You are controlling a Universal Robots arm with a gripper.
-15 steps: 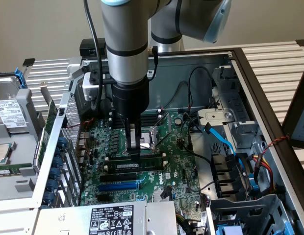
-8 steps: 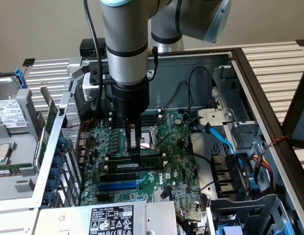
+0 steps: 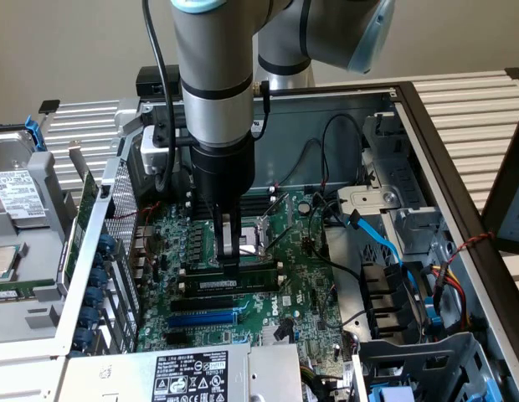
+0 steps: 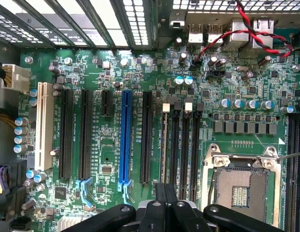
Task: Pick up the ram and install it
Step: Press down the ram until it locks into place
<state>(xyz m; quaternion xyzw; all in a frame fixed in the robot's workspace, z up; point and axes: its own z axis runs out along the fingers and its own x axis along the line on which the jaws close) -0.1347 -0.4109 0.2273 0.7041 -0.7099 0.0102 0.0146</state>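
Case (image 3: 460, 193): an open computer chassis is lying on its side, its metal walls framing the whole work area in the exterior view.
Motherboard (image 3: 301, 276): a green board is filling the floor of the case; in the wrist view it (image 4: 155, 82) is showing its slots, capacitors and rear ports.
Arm (image 3: 213, 84): the grey arm is reaching straight down into the case, over the middle of the board.
Processor socket (image 4: 242, 188): an empty metal-framed socket is sitting just beside the memory slots.
Blue expansion slot (image 4: 125, 140): it is running parallel to the memory slots, on the side away from the socket; in the exterior view it (image 3: 205, 319) is lying nearer the camera than the stick.
Memory slots (image 4: 184, 145): a row of long black slots is lying between the blue slot and the socket.
Ram (image 3: 234, 285): the green stick with its white label is standing on edge in line with one memory slot, apparently seated or close to it; in the wrist view it (image 4: 164, 145) is appearing edge-on as a thin pale strip in the slot nearest the blue one.
Gripper (image 3: 229, 272): the fingers are pressed together, with no gap between them, and their tips are resting on or just above the stick's top edge, near its middle.
Progress: judging by this, the pick-up is done and the stick is in its slot; whether the end latches are locked, I cannot tell.
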